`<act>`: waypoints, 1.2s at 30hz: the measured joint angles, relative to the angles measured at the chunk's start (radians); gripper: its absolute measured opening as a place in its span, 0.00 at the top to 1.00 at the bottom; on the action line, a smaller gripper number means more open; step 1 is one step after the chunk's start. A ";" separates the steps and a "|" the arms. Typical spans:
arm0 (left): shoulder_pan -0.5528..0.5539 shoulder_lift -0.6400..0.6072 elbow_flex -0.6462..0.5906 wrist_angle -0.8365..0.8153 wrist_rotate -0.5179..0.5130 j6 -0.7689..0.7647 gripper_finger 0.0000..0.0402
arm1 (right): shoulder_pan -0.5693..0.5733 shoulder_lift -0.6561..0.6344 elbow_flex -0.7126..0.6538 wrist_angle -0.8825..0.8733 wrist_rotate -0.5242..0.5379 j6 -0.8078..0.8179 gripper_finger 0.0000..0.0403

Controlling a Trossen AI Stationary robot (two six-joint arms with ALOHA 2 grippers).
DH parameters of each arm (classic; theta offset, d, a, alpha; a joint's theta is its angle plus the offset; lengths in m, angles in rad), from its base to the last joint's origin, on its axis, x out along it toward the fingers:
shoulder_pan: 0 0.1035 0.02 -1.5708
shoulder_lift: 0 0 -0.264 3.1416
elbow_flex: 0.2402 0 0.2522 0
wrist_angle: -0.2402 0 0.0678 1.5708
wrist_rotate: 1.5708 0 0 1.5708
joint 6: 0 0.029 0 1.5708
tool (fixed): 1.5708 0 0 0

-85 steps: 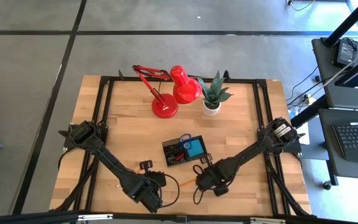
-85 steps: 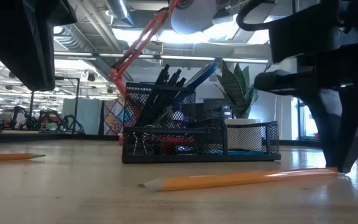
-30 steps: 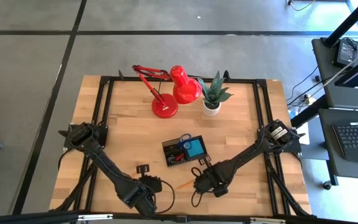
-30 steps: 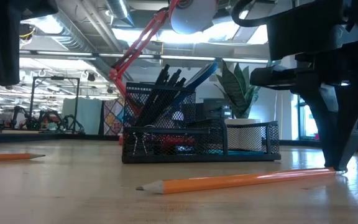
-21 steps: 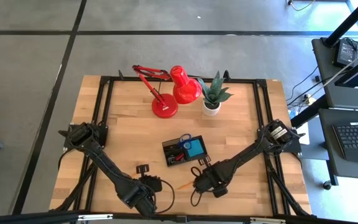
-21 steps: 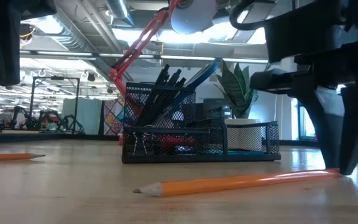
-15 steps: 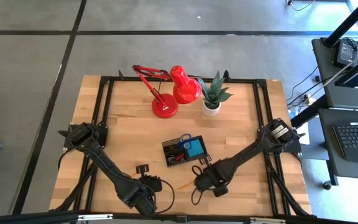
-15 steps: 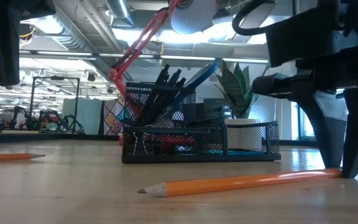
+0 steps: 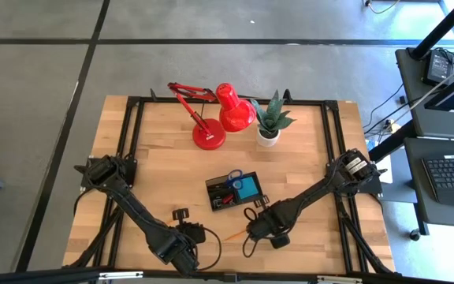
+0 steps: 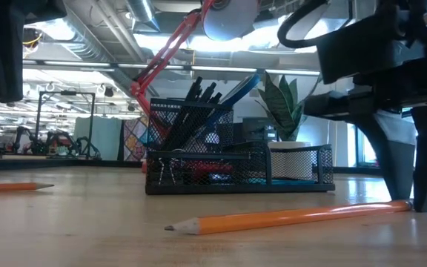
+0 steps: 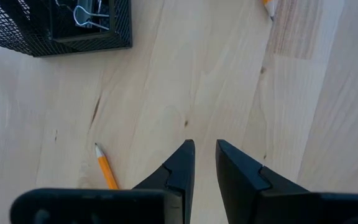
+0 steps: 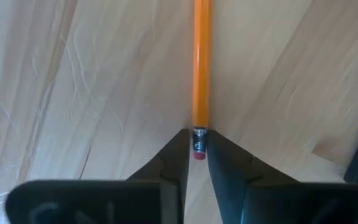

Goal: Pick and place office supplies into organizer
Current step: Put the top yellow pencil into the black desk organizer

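Observation:
An orange pencil [image 9: 235, 234] lies flat on the wooden table, near the front and just before the black mesh organizer [image 9: 233, 191]. My right gripper [image 12: 197, 140] points straight down over the pencil's eraser end, slightly open, with one fingertip on each side of the metal ferrule [image 12: 199, 135]. In the low view the two fingers [image 10: 394, 178] reach down to the table at that end of the pencil [image 10: 288, 215]. My left gripper [image 11: 205, 146] hovers over bare wood left of the organizer [image 11: 61, 25], narrowly open and holding nothing. A second pencil [image 11: 106, 171] lies below it. My right gripper straddles the pencil's eraser end [image 12: 198, 149] from above, its fingers on either side of the pencil. I cannot tell whether the fingertips touch it. The pencil lies flat on the table.
The organizer [image 10: 236, 167] holds black pens, blue-handled scissors, a blue pad and clips. A red desk lamp [image 9: 211, 118] and a potted plant [image 9: 270, 122] stand at the far side. The small black piece by the organizer's near right corner is part of my right gripper.
My right gripper has opened from shut to a narrow gap. It now stands with its fingertips on either side of the pencil's eraser end. The pencil still lies on the table.

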 joint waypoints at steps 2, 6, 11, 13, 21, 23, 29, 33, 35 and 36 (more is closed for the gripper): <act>0.000 0.000 0.000 0.000 0.000 0.000 0.85 | 0.000 0.000 0.000 -0.005 -0.002 0.000 0.84; 0.000 0.000 0.000 0.001 0.000 0.000 0.85 | 0.000 0.000 0.000 -0.008 -0.003 -0.013 0.85; 0.000 0.000 0.000 0.004 0.000 0.000 0.85 | 0.001 0.000 0.000 -0.004 -0.006 -0.022 0.90; 0.000 0.000 0.000 0.004 0.000 0.000 0.85 | 0.001 0.000 0.000 -0.001 -0.006 -0.024 0.92; 0.000 0.000 0.000 0.004 -0.001 0.000 0.85 | 0.001 0.000 0.000 0.002 -0.005 -0.034 0.97; 0.000 0.000 0.000 0.004 -0.001 0.000 0.85 | 0.001 0.000 0.000 0.002 -0.005 -0.019 0.97; 0.000 0.000 0.000 0.004 -0.001 0.000 0.85 | 0.001 0.000 0.004 -0.006 -0.001 -0.012 0.97; -0.001 0.000 0.000 0.003 -0.001 0.001 0.85 | 0.005 0.009 0.056 -0.080 0.038 0.006 0.97; -0.004 0.000 0.000 0.003 -0.001 0.001 0.85 | 0.006 0.013 0.086 -0.126 0.056 0.005 0.97; -0.007 0.000 0.000 0.003 -0.001 0.001 0.85 | 0.010 0.017 0.100 -0.156 0.078 0.006 0.97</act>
